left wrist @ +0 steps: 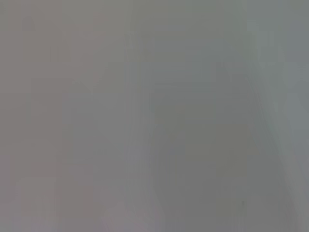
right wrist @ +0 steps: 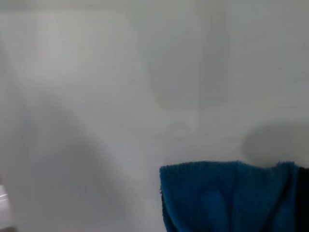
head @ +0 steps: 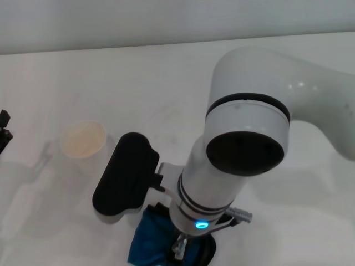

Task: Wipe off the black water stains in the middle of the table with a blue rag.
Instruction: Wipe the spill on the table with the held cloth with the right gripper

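My right arm fills the middle of the head view, its wrist pointing down at the near edge of the white table [head: 166, 72]. The right gripper [head: 186, 250] is mostly hidden under that wrist. The blue rag [head: 145, 239] is bunched right at it, rumpled, with a black edge. In the right wrist view the blue rag [right wrist: 227, 195] shows close up over bare white table [right wrist: 120, 96]. The black water stains are hidden or out of view. Only a black tip of my left gripper [head: 4, 132] shows at the far left edge. The left wrist view shows only a blank grey surface.
A white paper cup [head: 83, 139] stands upright on the table, left of the right arm's black forearm cover [head: 125, 177]. The table's far edge [head: 111, 45] meets a pale wall along the top of the head view.
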Robot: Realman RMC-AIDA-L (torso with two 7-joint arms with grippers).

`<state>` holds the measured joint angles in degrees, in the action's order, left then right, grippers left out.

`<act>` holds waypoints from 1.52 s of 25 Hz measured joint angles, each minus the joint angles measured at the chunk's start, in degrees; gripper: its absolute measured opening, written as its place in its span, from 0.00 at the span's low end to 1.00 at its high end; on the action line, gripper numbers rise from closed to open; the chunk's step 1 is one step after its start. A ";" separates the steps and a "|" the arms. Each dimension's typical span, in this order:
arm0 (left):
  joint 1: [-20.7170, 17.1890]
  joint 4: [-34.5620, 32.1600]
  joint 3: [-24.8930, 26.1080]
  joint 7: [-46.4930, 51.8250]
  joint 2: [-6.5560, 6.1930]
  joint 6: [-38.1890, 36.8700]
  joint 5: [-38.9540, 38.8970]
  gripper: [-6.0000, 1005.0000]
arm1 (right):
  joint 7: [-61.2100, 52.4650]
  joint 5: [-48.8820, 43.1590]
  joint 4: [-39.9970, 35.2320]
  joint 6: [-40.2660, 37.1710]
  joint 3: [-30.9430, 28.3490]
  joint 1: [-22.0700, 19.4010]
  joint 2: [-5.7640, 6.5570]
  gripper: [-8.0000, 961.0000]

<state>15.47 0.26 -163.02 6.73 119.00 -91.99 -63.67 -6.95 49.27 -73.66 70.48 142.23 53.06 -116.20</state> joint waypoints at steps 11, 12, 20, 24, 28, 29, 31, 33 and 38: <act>-1.08 -0.08 0.03 -1.26 0.10 -0.28 0.68 0.87 | 0.34 1.34 1.44 -2.99 0.52 0.51 -0.09 0.11; -1.15 -0.11 0.04 -1.27 0.09 -0.30 0.68 0.87 | 0.29 0.57 2.13 -2.99 -0.05 0.63 -0.09 0.11; -1.33 -0.32 0.07 -1.28 0.10 -0.36 0.39 0.87 | 0.03 -9.74 4.34 3.43 -6.37 -0.39 -0.04 0.11; -1.35 -0.36 0.08 -1.29 0.10 -0.39 0.30 0.87 | 0.03 -14.74 4.44 6.91 -9.73 -1.41 -0.02 0.11; -1.49 -0.36 0.07 -1.29 0.10 -0.40 0.22 0.87 | 0.32 -18.59 4.74 9.29 -12.78 -2.86 0.00 0.11; -1.58 -0.33 0.07 -1.29 0.10 -0.39 0.19 0.87 | 0.73 -18.82 4.69 9.60 -13.34 -3.20 0.02 0.11; -1.65 -0.24 0.07 -1.29 0.10 -0.40 0.16 0.87 | 1.81 -18.06 4.28 9.95 -13.80 -3.79 0.00 0.11; -1.66 -0.21 0.08 -1.29 0.08 -0.40 0.13 0.87 | 3.09 -15.64 3.56 10.07 -13.61 -4.19 -0.01 0.11; -1.67 -0.23 0.07 -1.28 0.02 -0.40 0.12 0.87 | 5.69 -8.25 2.24 8.99 -11.61 -4.41 0.01 0.12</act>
<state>13.80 0.02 -162.95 5.45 119.02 -92.38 -63.55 -1.26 41.01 -71.43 79.47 130.62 48.64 -116.19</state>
